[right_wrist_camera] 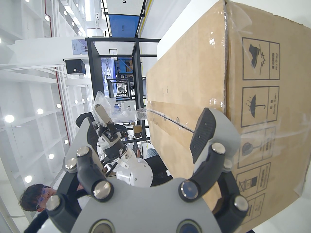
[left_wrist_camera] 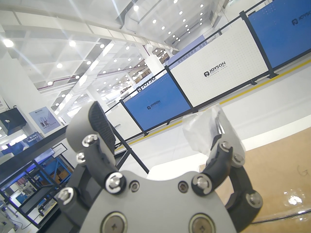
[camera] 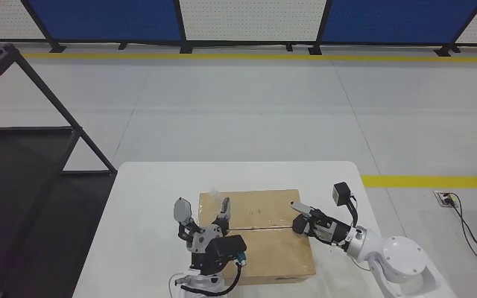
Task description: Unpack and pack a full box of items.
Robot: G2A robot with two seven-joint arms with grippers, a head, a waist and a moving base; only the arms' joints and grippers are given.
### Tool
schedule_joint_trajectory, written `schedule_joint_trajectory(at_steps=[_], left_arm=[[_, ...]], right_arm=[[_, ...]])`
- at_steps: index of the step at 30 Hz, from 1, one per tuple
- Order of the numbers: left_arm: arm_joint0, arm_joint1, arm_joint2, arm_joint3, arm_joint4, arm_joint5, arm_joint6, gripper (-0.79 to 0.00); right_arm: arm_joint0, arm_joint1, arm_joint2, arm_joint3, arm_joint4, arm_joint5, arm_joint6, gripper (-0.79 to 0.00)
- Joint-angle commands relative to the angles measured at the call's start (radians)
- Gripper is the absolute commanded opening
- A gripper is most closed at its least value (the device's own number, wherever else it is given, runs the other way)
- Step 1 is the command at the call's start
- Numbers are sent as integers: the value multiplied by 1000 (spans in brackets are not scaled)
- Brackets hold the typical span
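While box (camera: pixel 261 238) sits shut and taped on table (camera: pixel 141 223), left gripper (camera: pixel 203 211) points upward at its left edge, jaws wide, clear plastic scrap (left_wrist_camera: pixel 206 127) clinging to one; right gripper (camera: pixel 299 214) spread wide at right end.

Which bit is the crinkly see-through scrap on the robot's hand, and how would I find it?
On the white table sits a taped cardboard box; the left gripper stands open at its left edge. The scrap of clear plastic clings to the fingertip nearer the box. It is crumpled and see-through, while the other finger is bare, with a dark ribbed pad.
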Motion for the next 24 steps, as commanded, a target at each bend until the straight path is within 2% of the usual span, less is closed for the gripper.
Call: schedule_joint_trajectory(at_steps=[1, 15, 24], left_arm=[[2, 0, -17, 5, -13, 5, 1, 0], [25, 7, -159, -10, -114, 23, 21, 0], [55, 10, -218, -51, -150, 27, 54, 0]], right_arm=[[-10, -1, -2, -8, -3, -5, -15, 0], [1, -2, -11, -1, -4, -7, -11, 0], [3, -2, -14, -1, -6, -6, -11, 0]])
